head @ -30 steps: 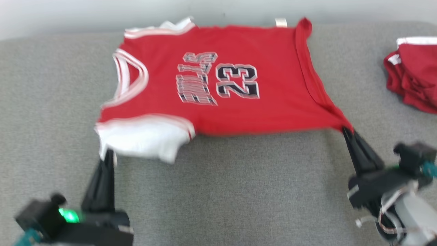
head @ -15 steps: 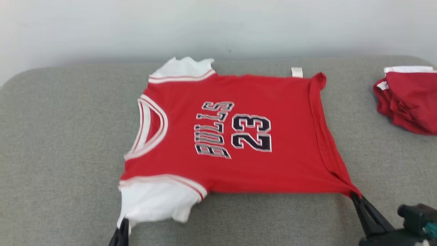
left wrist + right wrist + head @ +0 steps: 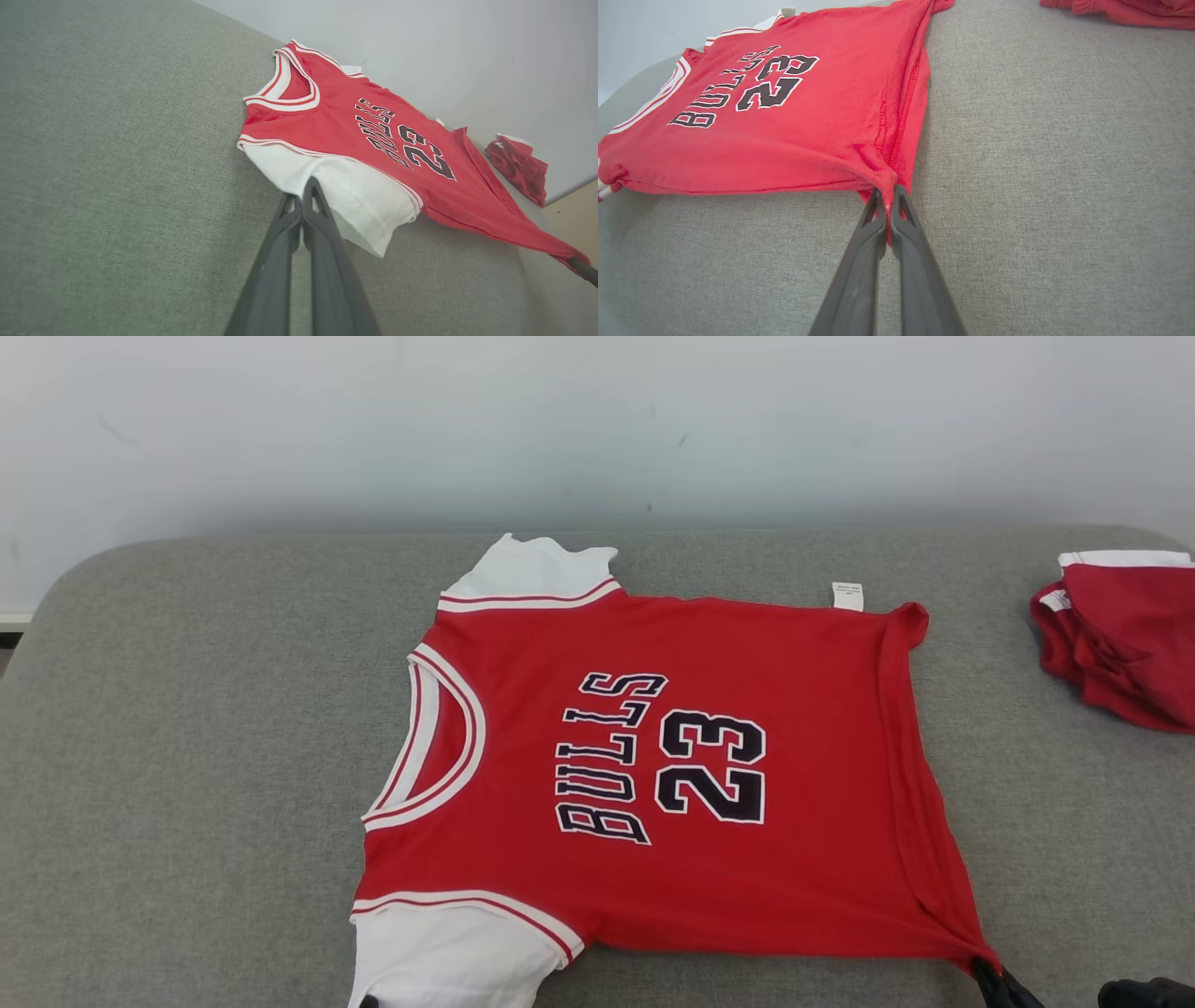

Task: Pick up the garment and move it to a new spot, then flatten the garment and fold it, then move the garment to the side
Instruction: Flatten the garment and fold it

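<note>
The jersey [image 3: 672, 775] is lying spread face up across the middle of the grey worktop [image 3: 187, 756]. Its neck is pointing toward the robot's left and its hem toward the right, with the print "BULLS 23" showing. Its near edge is running between the two grippers.

The left gripper [image 3: 302, 189] is pressing its fingers together on the near edge of the white sleeve [image 3: 345, 186], with the cloth draping off just past the tips. The right gripper [image 3: 887, 195] is pinching the near hem corner. Red cloth is sitting bunched between its shut fingers and is being drawn to a point, with creases fanning back along the hem. In the head view this gripper's tips are showing at the bottom edge, touching that same corner.

A white label [image 3: 848, 596] is sticking out from the jersey's far edge, near the hem. A second red garment [image 3: 1125, 639] is lying crumpled at the worktop's far right, well apart from the jersey, with bare grey fabric lying between them. A pale wall [image 3: 597, 429] is running behind the worktop.
</note>
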`<state>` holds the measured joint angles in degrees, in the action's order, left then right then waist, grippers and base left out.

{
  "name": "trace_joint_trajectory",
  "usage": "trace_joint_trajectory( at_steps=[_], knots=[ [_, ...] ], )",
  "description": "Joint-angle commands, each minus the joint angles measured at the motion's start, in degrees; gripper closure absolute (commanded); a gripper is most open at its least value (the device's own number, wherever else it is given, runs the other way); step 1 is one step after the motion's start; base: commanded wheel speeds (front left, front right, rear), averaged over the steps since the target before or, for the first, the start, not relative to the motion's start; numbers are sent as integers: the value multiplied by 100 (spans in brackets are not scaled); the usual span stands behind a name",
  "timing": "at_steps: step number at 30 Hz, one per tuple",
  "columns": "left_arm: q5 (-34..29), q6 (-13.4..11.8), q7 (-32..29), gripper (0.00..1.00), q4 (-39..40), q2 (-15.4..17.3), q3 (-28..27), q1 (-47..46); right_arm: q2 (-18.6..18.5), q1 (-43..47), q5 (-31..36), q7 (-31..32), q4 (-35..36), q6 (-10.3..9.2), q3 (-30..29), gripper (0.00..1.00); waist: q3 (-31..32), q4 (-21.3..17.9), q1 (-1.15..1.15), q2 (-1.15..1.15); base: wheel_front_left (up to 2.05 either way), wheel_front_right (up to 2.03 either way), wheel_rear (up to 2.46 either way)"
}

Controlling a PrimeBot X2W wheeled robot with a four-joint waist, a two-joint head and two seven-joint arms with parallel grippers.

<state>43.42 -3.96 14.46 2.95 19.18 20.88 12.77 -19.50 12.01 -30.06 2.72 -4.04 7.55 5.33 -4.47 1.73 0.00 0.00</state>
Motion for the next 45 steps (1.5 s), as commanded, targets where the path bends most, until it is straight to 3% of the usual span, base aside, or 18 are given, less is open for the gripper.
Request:
trace_joint_trajectory(
  at_steps=[1,8,20,31,39,40,41,42,45],
  knots=[
    [-14,52,5,100,-41,-10,19,-94,34,60,71,67,59,-17,-22,100,11,-30,0,0,0,0,0],
    [-25,253,-74,100,-500,-24,79,-698,126,-344,49,234,-89,-17,279,100,23,-229,0,0,0,0,0],
    [-259,757,-455,100,-1316,415,67,-2330,-154,-1585,-201,186,-645,-17,843,100,-273,-426,0,0,0,0,0],
    [-370,1045,-657,100,-2717,374,328,-4015,-347,-2934,-288,-29,-1631,-17,1463,100,-792,-544,0,0,0,0,0],
    [-566,1114,-450,100,-3624,302,636,-4655,-311,-3553,-276,-400,-2291,-17,1796,100,-941,-547,0,0,0,0,0],
    [-647,1115,-374,53,-3732,297,678,-4722,-313,-3620,-255,-494,-2377,-17,1820,56,-937,-541,0,0,0,0,0],
    [-710,1116,-301,6,-3817,267,717,-4754,-308,-3646,-258,-565,-2456,-17,1858,20,-921,-530,0,0,0,0,0],
    [-735,1115,-235,0,-3913,224,734,-4773,-299,-3651,-299,-640,-2538,-17,1877,0,-898,-517,0,0,0,0,0],
    [-707,1121,-100,0,-4141,153,723,-4726,-314,-3641,-383,-825,-2726,-17,1939,0,-796,-485,0,0,0,0,0]
  ],
)
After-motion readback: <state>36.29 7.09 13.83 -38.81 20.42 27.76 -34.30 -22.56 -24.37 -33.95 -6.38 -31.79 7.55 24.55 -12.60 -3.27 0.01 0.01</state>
